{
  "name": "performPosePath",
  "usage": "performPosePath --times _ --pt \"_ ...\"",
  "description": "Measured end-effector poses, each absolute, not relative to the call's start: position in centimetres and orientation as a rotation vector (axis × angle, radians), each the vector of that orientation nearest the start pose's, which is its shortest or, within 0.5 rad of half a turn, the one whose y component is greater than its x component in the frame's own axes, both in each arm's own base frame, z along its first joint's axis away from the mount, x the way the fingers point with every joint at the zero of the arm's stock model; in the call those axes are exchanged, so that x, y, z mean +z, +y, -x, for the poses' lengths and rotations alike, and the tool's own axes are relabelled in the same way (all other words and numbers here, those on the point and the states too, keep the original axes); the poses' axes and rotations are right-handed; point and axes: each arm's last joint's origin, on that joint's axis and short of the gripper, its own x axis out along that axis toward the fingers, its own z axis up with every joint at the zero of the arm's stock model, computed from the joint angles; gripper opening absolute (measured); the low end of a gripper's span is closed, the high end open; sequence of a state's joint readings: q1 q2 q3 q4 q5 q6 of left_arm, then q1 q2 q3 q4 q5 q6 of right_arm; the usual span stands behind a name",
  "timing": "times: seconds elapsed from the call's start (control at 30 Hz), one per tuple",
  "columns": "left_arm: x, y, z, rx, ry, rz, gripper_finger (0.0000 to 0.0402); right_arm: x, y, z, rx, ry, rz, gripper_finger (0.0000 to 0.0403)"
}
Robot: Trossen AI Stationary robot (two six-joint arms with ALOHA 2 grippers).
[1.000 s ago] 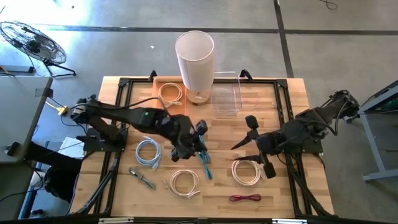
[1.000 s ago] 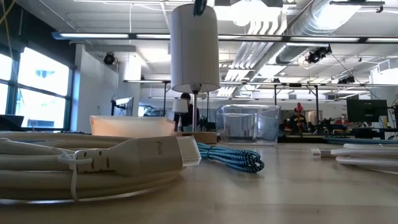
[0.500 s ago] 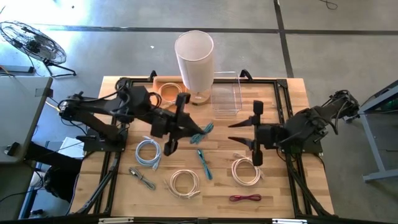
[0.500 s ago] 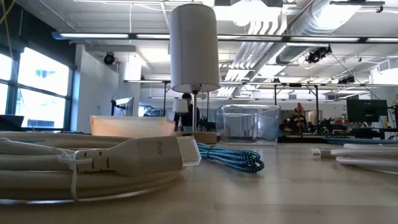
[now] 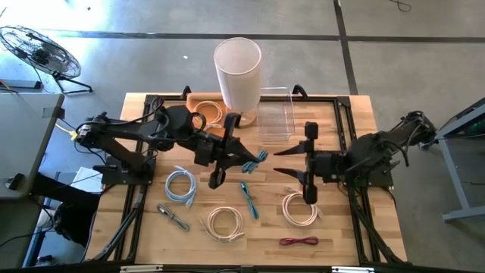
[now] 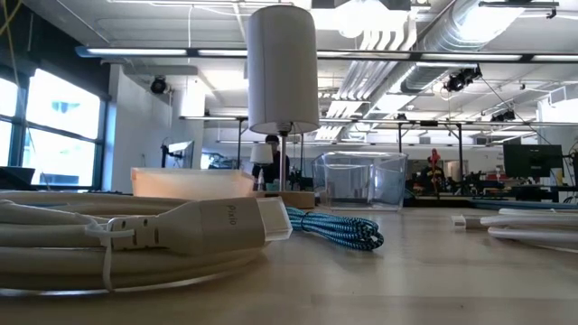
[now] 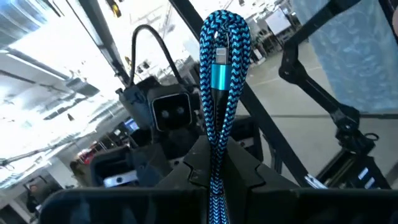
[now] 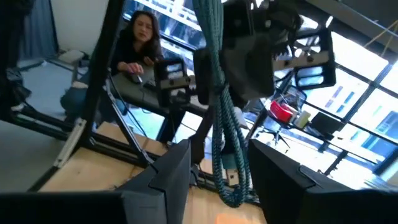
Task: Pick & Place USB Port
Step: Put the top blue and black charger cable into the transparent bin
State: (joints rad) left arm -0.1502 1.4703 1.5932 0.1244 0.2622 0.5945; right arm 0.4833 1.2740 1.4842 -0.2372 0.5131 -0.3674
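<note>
A folded bundle of blue braided USB cable [image 5: 255,157] is in my left gripper [image 5: 241,155], raised over the table's middle. In the left wrist view the cable [image 7: 222,56] juts past the fingertips and shows a cyan plug [image 7: 219,76]. My right gripper [image 5: 281,161] is open and points toward the table's left, just short of the cable's free end. In the right wrist view the cable [image 8: 219,124] hangs ahead of that gripper [image 8: 217,186], in line with the gap between its fingers. A second blue cable [image 5: 248,199] lies flat on the table. My left gripper pinches the blue cable bundle between its two fingers [image 7: 186,163], several strands together, near the middle. The fingers point toward the table's right, across the bundle. The bundle is lifted clear, and its looped end [image 7: 224,25] sticks out to one side of the fingertips.
At the far edge stand a tall white cylinder [image 5: 237,70], a clear box [image 5: 275,117] and a tray holding a beige coil [image 5: 207,112]. Coiled cables [image 5: 181,186] [image 5: 225,222] [image 5: 301,208], a grey lead [image 5: 173,217] and a red lead [image 5: 298,241] lie nearer. A person [image 8: 138,37] sits beyond the table.
My left gripper has risen from the table with the blue bundle, lifting it clear, then turned toward the table's right, pointing at the right gripper. My right gripper has turned and moved toward the table's left, closing the distance. The second blue cable has stayed put.
</note>
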Motion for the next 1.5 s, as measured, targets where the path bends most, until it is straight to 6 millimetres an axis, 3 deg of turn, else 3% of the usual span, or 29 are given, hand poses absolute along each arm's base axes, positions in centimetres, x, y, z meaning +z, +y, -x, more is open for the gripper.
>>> performPosePath --times 0.33,0.57,1.17,1.33,1.5 --pt "47.7 -5.5 -32.0 -0.344 -0.359 -0.598 0.0010 46.2 9.8 -25.0 -0.067 0.024 0.366 0.0223" --pt "47.6 -5.4 -32.0 -0.342 -0.355 -0.600 0.0010 46.1 8.8 -25.9 0.026 0.011 0.314 0.0223" --pt "47.5 -4.9 -32.2 -0.317 -0.332 -0.621 0.0010 45.9 8.4 -26.8 0.098 -0.015 0.318 0.0172" --pt "47.5 -4.6 -32.2 -0.315 -0.328 -0.611 0.0010 45.9 8.1 -26.9 0.105 -0.014 0.318 0.0126" --pt "47.3 -4.6 -32.5 -0.316 -0.328 -0.609 0.0010 45.8 7.7 -27.1 0.117 -0.004 0.320 0.0047"
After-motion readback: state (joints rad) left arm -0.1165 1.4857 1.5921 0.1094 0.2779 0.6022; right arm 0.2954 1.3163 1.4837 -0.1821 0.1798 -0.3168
